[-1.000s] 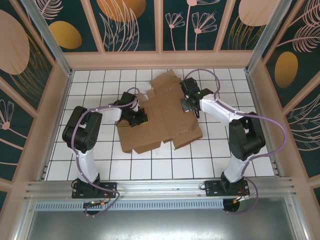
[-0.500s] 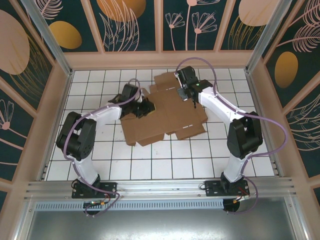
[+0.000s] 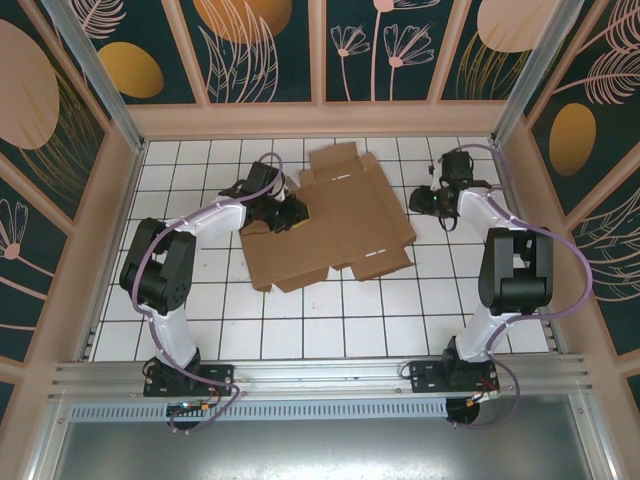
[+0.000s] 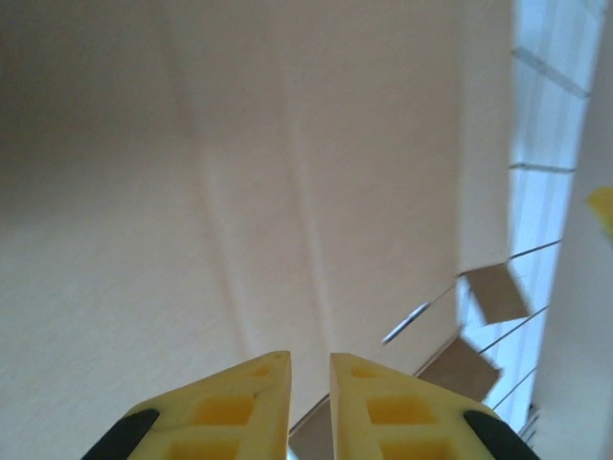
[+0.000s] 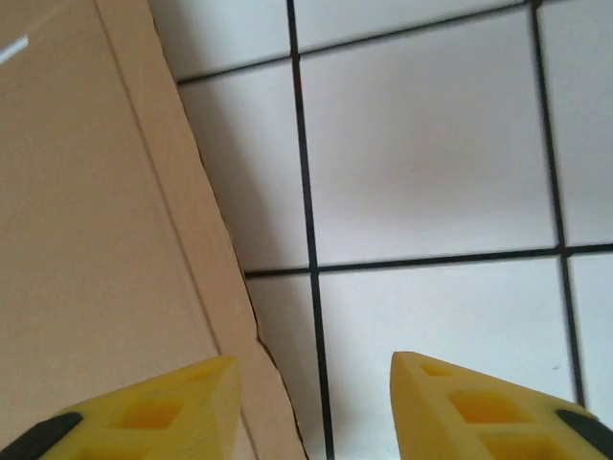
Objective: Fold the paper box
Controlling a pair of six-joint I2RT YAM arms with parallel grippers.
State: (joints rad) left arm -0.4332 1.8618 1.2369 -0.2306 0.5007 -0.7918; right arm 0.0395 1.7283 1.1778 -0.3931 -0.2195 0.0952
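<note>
The paper box (image 3: 340, 215) is a flat brown die-cut cardboard sheet lying open on the tiled table, with flaps at its far and near ends. My left gripper (image 3: 297, 214) hovers low over the sheet's left part. In the left wrist view its yellow fingers (image 4: 244, 393) stand a narrow gap apart with nothing between them, and cardboard (image 4: 192, 192) lies close below. My right gripper (image 3: 418, 200) is just off the sheet's right edge. Seen from the right wrist, this gripper (image 5: 316, 362) is partly open over white tile, with the cardboard edge (image 5: 86, 240) beside its left finger.
The white tiled table (image 3: 380, 320) is fenced by a wooden rim at the back (image 3: 320, 120) and on the right (image 3: 515, 220). Bare tiles lie in front of the sheet and on its left. A slot (image 4: 407, 323) and small flaps show near the sheet's edge.
My right gripper has left the sheet, swung right to the tiles and opened partway. The left jaws have parted slightly. The sheet shifted toward the far right and now lies flat.
</note>
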